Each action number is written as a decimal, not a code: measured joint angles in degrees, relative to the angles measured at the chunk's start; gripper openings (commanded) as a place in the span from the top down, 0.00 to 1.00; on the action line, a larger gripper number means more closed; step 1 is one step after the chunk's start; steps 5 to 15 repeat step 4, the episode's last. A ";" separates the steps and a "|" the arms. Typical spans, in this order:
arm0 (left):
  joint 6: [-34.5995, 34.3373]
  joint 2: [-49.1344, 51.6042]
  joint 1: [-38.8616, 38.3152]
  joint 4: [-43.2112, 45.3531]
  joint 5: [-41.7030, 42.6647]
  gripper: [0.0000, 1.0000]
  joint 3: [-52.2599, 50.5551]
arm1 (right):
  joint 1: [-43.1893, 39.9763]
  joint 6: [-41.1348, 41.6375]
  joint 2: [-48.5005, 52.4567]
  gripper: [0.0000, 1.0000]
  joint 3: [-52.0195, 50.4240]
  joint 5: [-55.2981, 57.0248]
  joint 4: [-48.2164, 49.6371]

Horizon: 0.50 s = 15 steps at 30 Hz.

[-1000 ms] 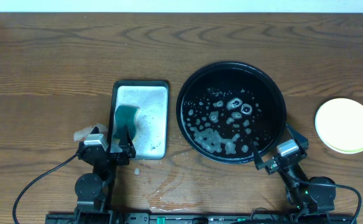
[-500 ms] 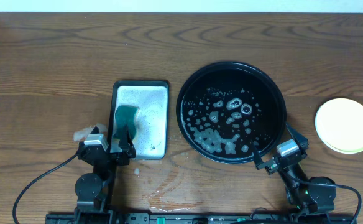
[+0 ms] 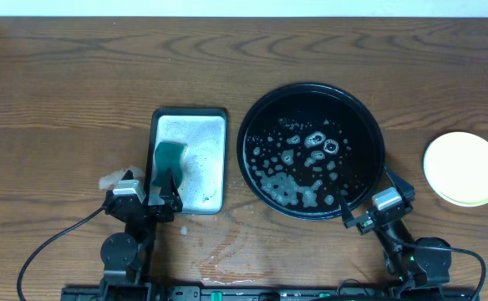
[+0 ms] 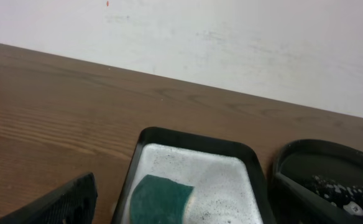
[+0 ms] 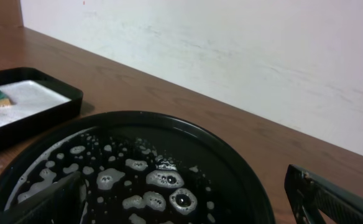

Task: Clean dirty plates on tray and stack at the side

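The round black tray (image 3: 311,90) (image 5: 169,118) holds only soap suds and water. Out on the bare wood at the right sits a pale yellow plate (image 3: 465,167), with a pale green rim showing under its lower edge. My left gripper (image 3: 150,188) (image 4: 181,211) stands open at the near end of the silver tray, its fingers (image 4: 63,202) held well higher than the green sponge (image 3: 170,158) (image 4: 160,199) without touching it. The right gripper (image 3: 369,199) (image 5: 181,211) is open at the black tray's near right rim, holding nothing.
A rectangular silver tray (image 3: 206,125) (image 4: 194,138) with foam lies left of the black tray. A thin puddle (image 3: 227,247) wets the wood near the front edge. A pale smear (image 3: 110,179) lies left of the left gripper. A white wall runs behind the table.
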 measured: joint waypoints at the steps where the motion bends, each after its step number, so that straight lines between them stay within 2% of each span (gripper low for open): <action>1: 0.00 0.00 0.00 0.00 0.00 0.12 0.00 | 0.00 0.00 0.00 0.01 0.00 0.00 0.00; 15: 0.00 0.00 0.00 0.00 0.00 0.12 0.00 | 0.00 0.00 0.00 0.01 0.00 0.02 0.00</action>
